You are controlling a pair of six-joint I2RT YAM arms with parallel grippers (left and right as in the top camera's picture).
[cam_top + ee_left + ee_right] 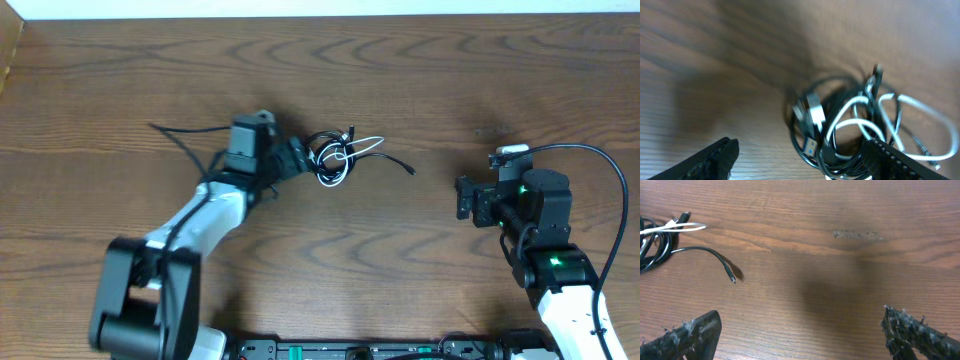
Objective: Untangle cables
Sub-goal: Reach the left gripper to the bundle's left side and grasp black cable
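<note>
Left wrist view shows the left tool (799,150) open, its two fingers (715,157) spread wide and low over the worktop (715,60). The pile of cables (860,125) sits just in front of the fingers and partly between them. One finger covers the near edge of the pile. I cannot tell if it touches a cord. Nothing is held.

The pile is a small knot of black and white cords. Black cord is wound in a ring. A white cord (920,106) loops through it and sticks out on the far side of the pile. A shiny plug (815,112) lies in the pile, on the side near the gap between the fingers.

Overhead, a thin black tail (395,160) runs out of the pile, away from the left tool, and ends in a small plug. The right tool (801,325) is well apart from the pile, past that tail. It is open too, with nothing between its fingers.

I think the job is only at its start, because the cords are all in one knot. The step in hand looks like the left tool getting ready to pinch part of the pile. Next it should close on one cord, not the whole ring. The right tool would need to come close to the pile and take the black tail or the white loop. Then the two can pull gently apart.
</note>
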